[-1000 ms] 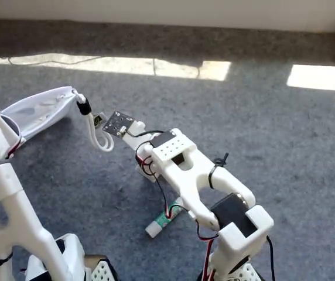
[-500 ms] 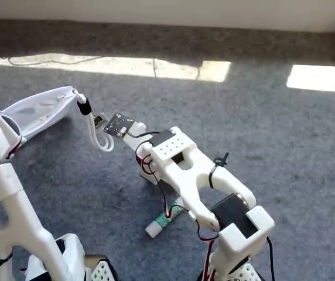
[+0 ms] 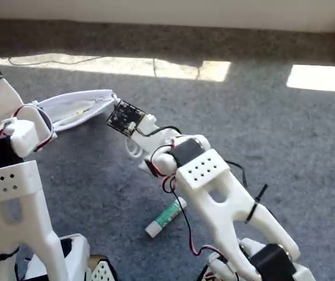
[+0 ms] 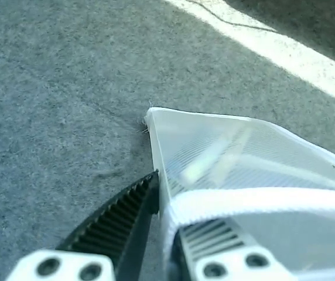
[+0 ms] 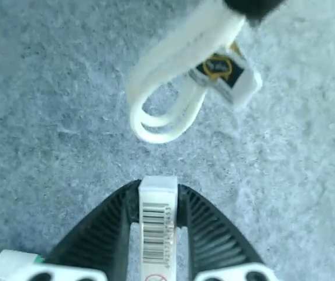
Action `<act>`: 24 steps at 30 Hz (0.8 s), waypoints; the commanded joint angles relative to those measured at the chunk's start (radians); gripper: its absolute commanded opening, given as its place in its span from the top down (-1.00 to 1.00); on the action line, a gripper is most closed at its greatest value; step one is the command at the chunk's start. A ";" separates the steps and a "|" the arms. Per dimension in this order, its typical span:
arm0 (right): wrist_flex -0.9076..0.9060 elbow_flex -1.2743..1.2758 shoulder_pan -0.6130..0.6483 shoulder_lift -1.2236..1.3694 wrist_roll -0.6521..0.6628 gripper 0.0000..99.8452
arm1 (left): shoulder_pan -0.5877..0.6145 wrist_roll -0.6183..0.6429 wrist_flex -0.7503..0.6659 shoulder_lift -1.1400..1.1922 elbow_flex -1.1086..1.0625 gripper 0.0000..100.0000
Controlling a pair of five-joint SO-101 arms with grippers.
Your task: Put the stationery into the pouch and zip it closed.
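— Where is the pouch (image 3: 77,111)?
— Held up over the far-left part of the grey carpet (image 3: 261,117). It is white, see-through mesh, and it stretches from the left arm towards the middle. The left fingers (image 4: 120,213) are clamped on it, right at the white band along its edge.
— And the right arm?
— The right fingers (image 5: 106,234) are gripping a slim white stick (image 5: 156,228). It points at the cord loop (image 5: 167,111) that hangs off the pouch's end, near it but not touching.
— Any writing you can read?
— The stick carries a barcode label, and the print around it is too small to make out. The little white tag (image 5: 226,73) on the loop has a round gold-and-black emblem. I can't read its lettering.
— Any other stationery out?
— A glue stick (image 3: 166,218) lies on the carpet beside the right arm. It is white with a green printed band, well apart from the pouch.
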State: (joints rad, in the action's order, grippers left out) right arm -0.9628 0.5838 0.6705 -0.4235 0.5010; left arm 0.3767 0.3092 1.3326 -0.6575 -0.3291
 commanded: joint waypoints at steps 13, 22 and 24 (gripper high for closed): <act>0.010 0.114 0.013 -0.590 -0.087 0.99 | -0.285 0.006 -0.020 -0.033 0.042 0.99; 0.157 0.116 0.013 -0.705 -0.278 0.99 | -0.317 0.006 -0.017 -0.033 0.042 0.99; 0.213 0.116 0.013 -0.705 -0.299 0.99 | -0.317 0.006 -0.011 -0.033 0.042 0.99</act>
State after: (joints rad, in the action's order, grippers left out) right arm -0.8385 0.7050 0.6720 -1.1001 0.2401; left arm 0.0790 0.3092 1.3326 -0.6575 -0.3291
